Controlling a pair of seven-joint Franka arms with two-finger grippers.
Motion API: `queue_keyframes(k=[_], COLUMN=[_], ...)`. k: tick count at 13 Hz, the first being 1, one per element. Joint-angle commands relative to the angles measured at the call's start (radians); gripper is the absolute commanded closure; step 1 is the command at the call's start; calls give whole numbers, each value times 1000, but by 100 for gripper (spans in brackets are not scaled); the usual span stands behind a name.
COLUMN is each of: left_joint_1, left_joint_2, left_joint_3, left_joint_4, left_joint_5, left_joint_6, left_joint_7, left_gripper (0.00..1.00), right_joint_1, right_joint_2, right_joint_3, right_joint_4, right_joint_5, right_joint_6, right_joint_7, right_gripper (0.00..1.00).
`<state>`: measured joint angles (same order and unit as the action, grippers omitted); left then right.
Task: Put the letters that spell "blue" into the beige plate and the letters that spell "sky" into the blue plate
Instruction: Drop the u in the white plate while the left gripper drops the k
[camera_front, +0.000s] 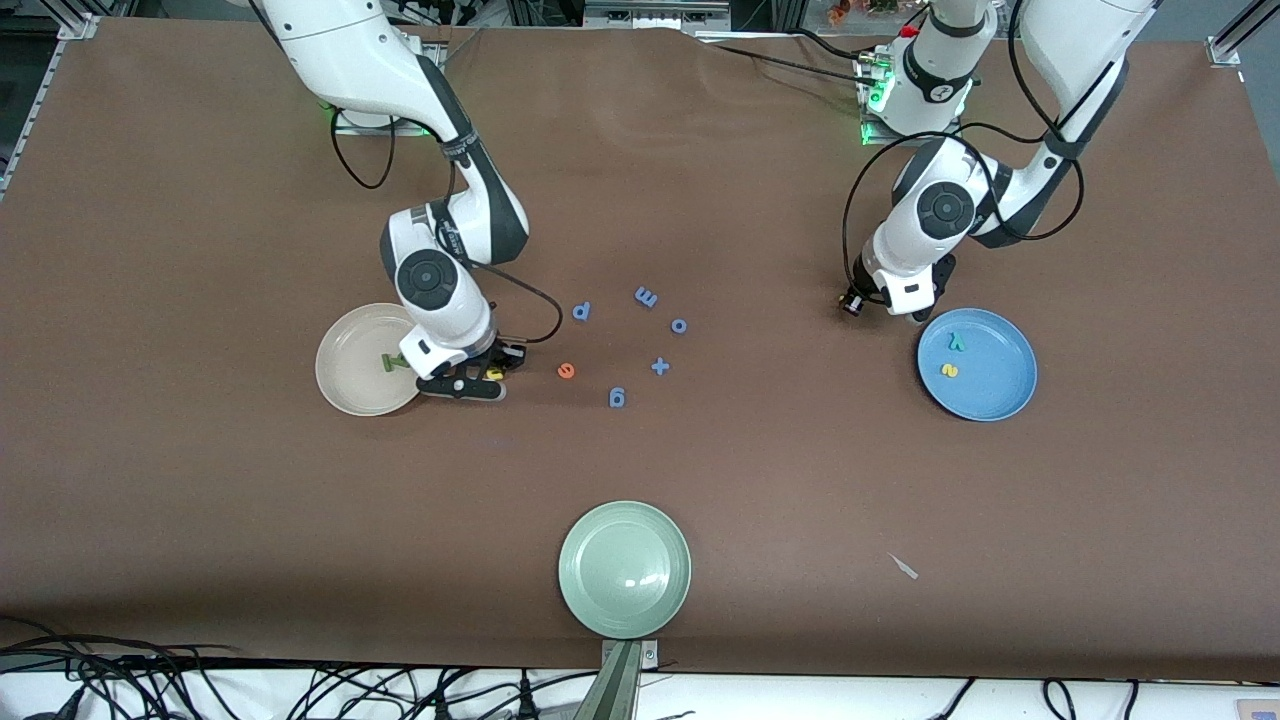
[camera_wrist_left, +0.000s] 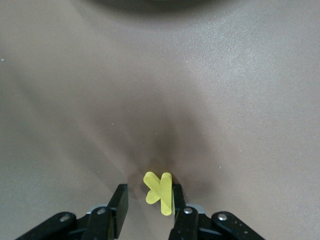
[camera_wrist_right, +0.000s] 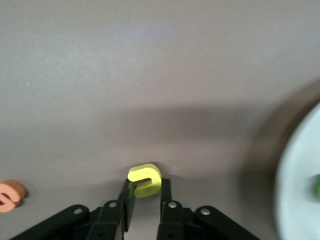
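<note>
My right gripper (camera_front: 489, 376) (camera_wrist_right: 146, 187) is low over the table beside the beige plate (camera_front: 345, 350) and is shut on the yellow "u" (camera_wrist_right: 145, 179) (camera_front: 494, 374). Olive-green letters (camera_front: 393, 362) lie in that plate. The orange "e" (camera_front: 566, 371) (camera_wrist_right: 10, 195) lies on the table close by. My left gripper (camera_front: 912, 312) (camera_wrist_left: 149, 194) is down at the blue plate's (camera_front: 1000, 385) rim and stands open. The yellow "k" (camera_wrist_left: 161, 192) lies flat between its fingers, against one of them, with a gap to the other. In the blue plate lie the teal "y" (camera_front: 957, 342) and the yellow "s" (camera_front: 949, 370).
Several blue letters (camera_front: 646, 297) are scattered mid-table between the two plates. A pale green plate (camera_front: 625, 568) sits near the front edge. A small pale scrap (camera_front: 905, 567) lies toward the left arm's end. The beige plate's rim (camera_wrist_right: 300, 190) shows in the right wrist view.
</note>
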<state>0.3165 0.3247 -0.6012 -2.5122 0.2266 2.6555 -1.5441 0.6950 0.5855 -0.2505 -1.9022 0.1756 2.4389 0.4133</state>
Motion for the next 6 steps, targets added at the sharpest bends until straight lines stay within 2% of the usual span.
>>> queue_keyframes(k=[1,2,5,6], left_joint_1=[7,7,24,21], left_joint_2=[-9,-10,-51,-99], left_joint_3=[0,0,-2,-5], left_joint_4=[-8,-8,12,21], left_joint_5=[36,36,36,36], left_joint_6=[12,12,0,-18], left_joint_7=[-22,-22,-13,-13], left_gripper=[85,100,100,100], right_joint_1=[-6,-6,-5,-5], right_joint_2=[-41,-56,-111,-151], right_joint_3=[-70,-103,-182,-190], right_joint_4=[54,61,31,-30], right_joint_5=[-4,-4,-2,-2], right_joint_6=[-145,-194,-299,-287], right_joint_7=[-132,-187,-290,-300], right_gripper=[84,84,84,84])
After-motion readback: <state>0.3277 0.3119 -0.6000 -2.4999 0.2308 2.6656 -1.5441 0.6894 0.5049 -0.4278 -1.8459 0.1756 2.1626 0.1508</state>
